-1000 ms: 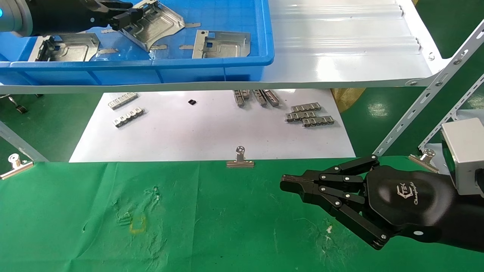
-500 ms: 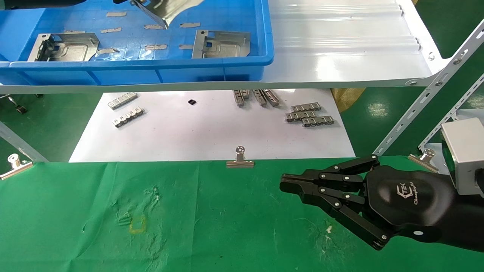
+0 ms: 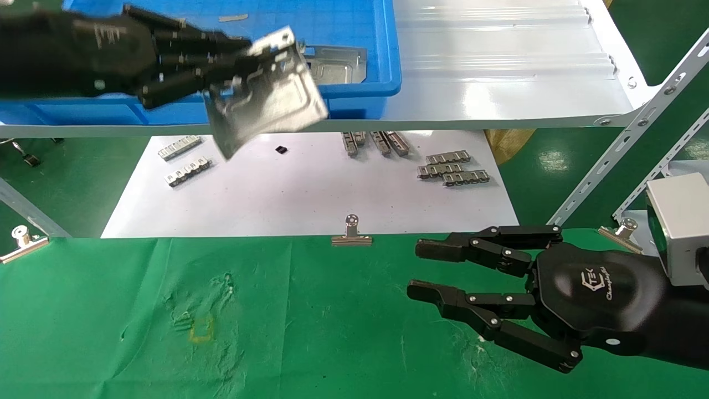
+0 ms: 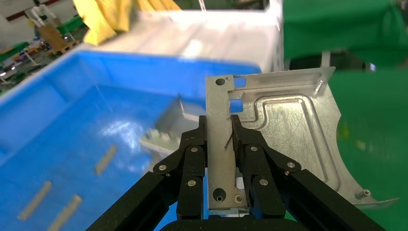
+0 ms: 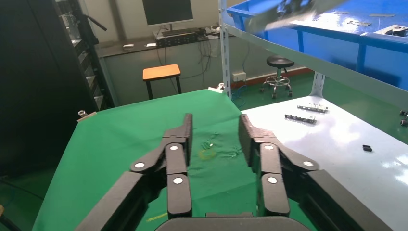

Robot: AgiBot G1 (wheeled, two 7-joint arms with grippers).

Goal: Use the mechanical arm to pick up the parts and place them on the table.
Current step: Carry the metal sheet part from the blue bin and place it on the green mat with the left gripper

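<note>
My left gripper is shut on a silver stamped plate and holds it in the air in front of the blue bin, over the white sheet. In the left wrist view the black fingers clamp the plate's flat strip. Another plate lies in the bin, partly hidden behind the held one. My right gripper is open and empty, high over the green cloth table at the right; it also shows in the right wrist view.
The bin sits on a glossy white shelf. Below, a white sheet carries small ridged grey strips. Binder clips pin the cloth's far edge. A yellow square mark is on the cloth. A slotted steel post slants at right.
My left gripper lifted the plate out of the bin and carried it forward toward the white sheet. My right gripper went from shut to open.
</note>
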